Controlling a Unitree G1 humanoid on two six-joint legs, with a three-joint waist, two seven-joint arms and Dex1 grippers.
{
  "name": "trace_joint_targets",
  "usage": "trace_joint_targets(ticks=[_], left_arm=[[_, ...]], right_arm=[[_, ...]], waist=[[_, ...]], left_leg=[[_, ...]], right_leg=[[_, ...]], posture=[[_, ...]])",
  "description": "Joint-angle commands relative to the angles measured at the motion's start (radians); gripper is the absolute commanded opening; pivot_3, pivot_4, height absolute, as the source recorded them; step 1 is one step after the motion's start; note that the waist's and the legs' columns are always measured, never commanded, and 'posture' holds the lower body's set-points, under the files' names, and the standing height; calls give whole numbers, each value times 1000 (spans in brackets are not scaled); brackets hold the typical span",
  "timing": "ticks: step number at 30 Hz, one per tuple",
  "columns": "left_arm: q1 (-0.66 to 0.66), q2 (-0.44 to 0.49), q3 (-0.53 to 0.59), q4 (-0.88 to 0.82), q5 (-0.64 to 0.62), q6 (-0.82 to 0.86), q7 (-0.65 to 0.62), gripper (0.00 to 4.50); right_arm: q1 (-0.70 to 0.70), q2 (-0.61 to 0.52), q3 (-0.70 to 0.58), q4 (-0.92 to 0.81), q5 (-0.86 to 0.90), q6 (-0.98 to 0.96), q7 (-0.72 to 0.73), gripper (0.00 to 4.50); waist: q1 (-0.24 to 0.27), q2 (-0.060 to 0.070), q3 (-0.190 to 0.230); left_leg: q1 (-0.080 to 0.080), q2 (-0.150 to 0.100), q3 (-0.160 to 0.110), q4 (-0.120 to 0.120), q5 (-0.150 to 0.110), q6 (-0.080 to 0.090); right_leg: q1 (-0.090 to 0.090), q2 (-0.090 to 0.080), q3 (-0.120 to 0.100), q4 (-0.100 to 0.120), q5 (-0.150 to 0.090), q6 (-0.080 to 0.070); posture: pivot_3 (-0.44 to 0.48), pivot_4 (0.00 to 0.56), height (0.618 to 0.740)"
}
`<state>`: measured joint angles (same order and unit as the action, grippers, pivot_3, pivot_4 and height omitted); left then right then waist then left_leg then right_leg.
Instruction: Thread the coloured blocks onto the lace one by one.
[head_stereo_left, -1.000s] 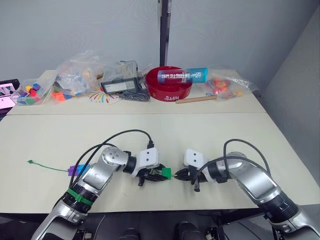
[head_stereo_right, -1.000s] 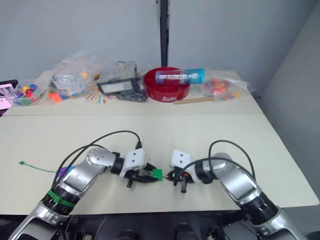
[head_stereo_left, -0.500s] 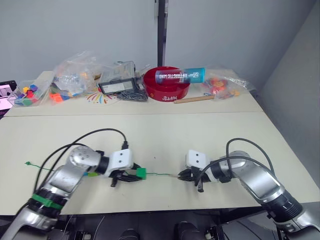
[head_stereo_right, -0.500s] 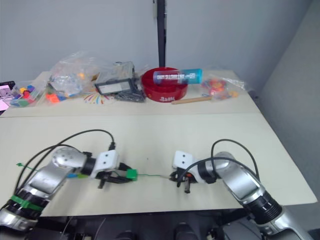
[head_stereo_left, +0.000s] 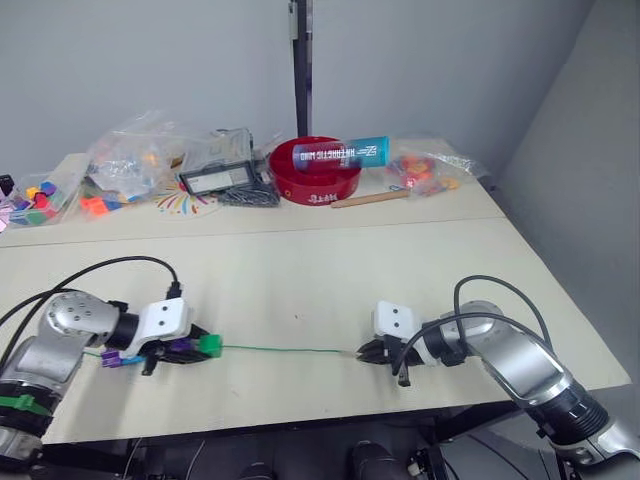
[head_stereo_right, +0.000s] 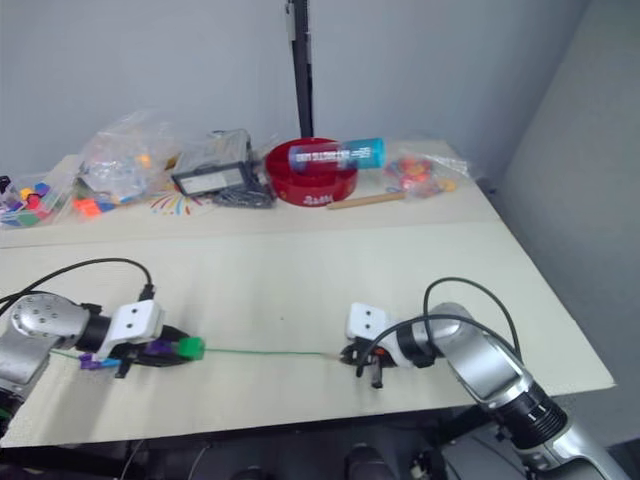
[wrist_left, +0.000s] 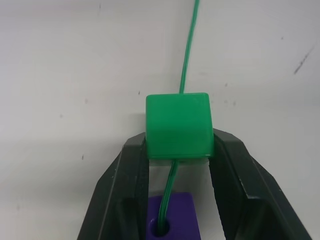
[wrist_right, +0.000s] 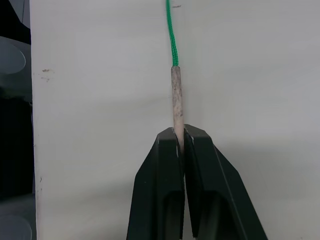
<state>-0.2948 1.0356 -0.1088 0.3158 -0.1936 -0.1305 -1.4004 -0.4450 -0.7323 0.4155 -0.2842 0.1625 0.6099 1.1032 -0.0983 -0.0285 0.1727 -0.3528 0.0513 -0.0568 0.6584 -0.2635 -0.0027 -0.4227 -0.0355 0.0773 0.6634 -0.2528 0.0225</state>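
While clamped: green block (wrist_left: 178, 124), lace tip (wrist_right: 177, 105)

Red bowl (head_stereo_left: 318, 178), toy bags (head_stereo_left: 130, 160)

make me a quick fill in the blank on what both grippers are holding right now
1. The left gripper is shut on a ____ block.
2. The right gripper pinches the lace by its pale stiff ____.
3. Behind the held block, the lace runs through a ____ block.
4. The red bowl carries a ____ bottle lying across it.

Missing words: green; tip; purple; blue
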Motion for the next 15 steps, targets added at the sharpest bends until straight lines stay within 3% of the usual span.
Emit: trace_joint_targets(ticks=[1, 12, 14, 15], left_arm=[[57, 45, -16, 120, 89, -14, -1, 1196], [73, 16, 6, 124, 58, -46, -22, 1196], [70, 11, 10, 124, 59, -51, -17, 2241], [69, 8, 13, 122, 55, -52, -17, 2561]], right_arm=[[-5, -11, -31, -25, 4, -23, 3, 0], [-22, 29, -43, -33, 32, -37, 3, 0], [-25, 31, -37, -30, 29, -37, 7, 0], [-25, 31, -35, -27, 27, -36, 8, 0]], waist=[[-1, 0, 0], [-3, 1, 0], [-3, 1, 0], [-3, 1, 0]], left_leg=[[0, 0, 0, -1, 0, 0], [1, 5, 4, -2, 0, 1], [1, 5, 5, -2, 0, 1], [1, 5, 5, -2, 0, 1]], right_leg=[[0, 1, 1, 1, 0, 0], [0, 8, 9, 1, -1, 0], [-1, 8, 9, 1, -1, 0], [-1, 9, 9, 1, -1, 0]], posture=[[0, 150, 731], [0, 150, 731], [0, 150, 731], [0, 150, 731]])
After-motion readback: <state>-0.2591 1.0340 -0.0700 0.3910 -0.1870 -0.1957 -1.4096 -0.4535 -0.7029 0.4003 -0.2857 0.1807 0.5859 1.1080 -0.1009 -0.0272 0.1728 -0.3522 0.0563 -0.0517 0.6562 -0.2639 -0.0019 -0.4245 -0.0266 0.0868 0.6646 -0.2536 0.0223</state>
